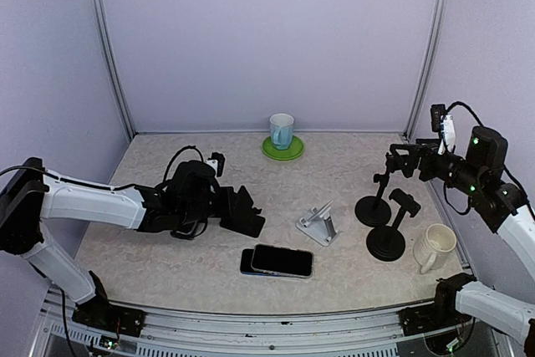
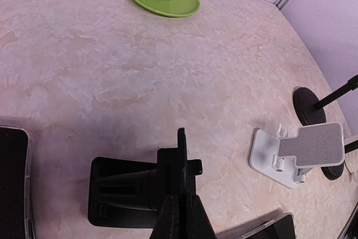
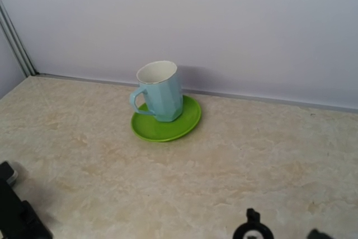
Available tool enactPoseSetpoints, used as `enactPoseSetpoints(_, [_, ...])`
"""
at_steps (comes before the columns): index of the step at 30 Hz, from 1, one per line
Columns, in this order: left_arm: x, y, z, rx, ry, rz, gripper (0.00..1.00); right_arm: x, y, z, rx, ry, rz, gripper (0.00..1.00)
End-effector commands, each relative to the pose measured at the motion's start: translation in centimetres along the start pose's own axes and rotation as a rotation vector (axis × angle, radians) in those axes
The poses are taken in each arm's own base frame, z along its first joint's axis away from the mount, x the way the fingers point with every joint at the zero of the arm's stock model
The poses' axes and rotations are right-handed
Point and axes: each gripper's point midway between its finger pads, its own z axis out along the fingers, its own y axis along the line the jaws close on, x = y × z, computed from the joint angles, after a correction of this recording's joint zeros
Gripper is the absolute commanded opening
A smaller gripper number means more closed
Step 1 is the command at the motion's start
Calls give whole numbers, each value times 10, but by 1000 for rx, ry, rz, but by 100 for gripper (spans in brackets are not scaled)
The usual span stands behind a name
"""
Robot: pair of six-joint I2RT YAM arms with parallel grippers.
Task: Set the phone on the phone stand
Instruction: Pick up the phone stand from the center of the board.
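Top external view is showing 2 mugs. A pale blue mug [image 1: 282,130] is standing upright on a green saucer [image 1: 282,153] at the far edge, centre. The right wrist view is showing only its white inner wall, bottom hidden. A cream mug [image 1: 436,247] is sitting at the near right, just beside 2 black round-base stands [image 1: 386,244]; contents can't tell.

The phone [image 1: 284,260] is lying flat, dark face up, near the front edge at centre, w/ a 2nd dark slab [image 1: 247,263] poking out from under its left end. The white phone stand [image 1: 318,225] is sitting just behind the phone, not touching it.

The left gripper [image 1: 253,221] is hanging low over the table, left of & beyond the phone, near but apart from it. In the left wrist view its fingers are looking nearly shut w/ a black holder's thin upright plate between. The right gripper [image 1: 399,159] is hovering high at the far right, well apart from the phone; it's wide open.
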Motion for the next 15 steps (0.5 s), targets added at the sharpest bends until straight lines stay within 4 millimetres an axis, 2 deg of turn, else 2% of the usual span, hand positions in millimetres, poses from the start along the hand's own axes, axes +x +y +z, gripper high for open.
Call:
enactPoseSetpoints(1, [-28, -15, -5, 30, -54, 18, 0, -5, -1, -3, 3, -34, 3, 100])
enactPoseSetpoints(6, [-50, -15, -16, 21, -97, 32, 0, -6, -1, -4, 2, -36, 4, 100])
enactPoseSetpoints(15, [-87, 1, -34, -7, -151, 68, 0, -5, 0, -4, -4, -35, 4, 100])
